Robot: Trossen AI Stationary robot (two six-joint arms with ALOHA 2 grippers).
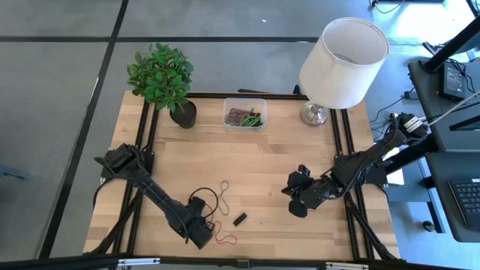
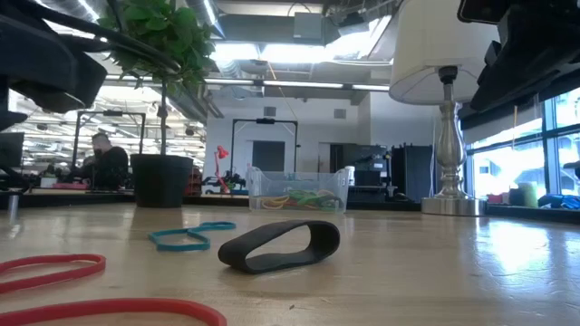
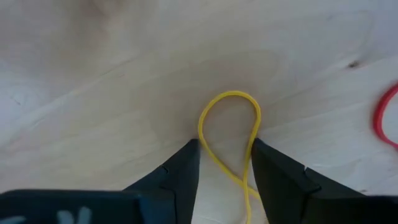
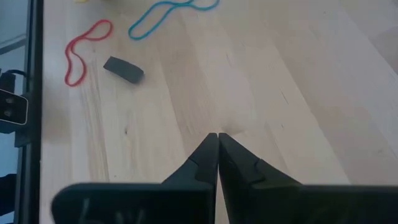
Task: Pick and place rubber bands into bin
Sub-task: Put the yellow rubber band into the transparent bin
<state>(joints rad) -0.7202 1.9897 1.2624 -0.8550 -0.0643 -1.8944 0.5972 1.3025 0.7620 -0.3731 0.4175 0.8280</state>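
Down near the table's front edge, the left gripper (image 3: 225,163) stands spread around a thin yellow rubber band (image 3: 229,134) lying flat on the pale wooden table (image 1: 270,161). Well apart, the right gripper (image 4: 217,144) hovers pressed together, and the small clear plastic bin (image 1: 244,114) sits at the far edge.

Yellow rubber band (image 3: 228,134) partly behind left fingers (image 3: 180,171), red band (image 3: 387,118) edge-cropped.

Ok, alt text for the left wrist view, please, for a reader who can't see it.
The left hand sits low over the pale wooden table, its two dark fingers open on either side of a thin yellow rubber band lying flat between them. Part of a red rubber band shows at the picture's edge.
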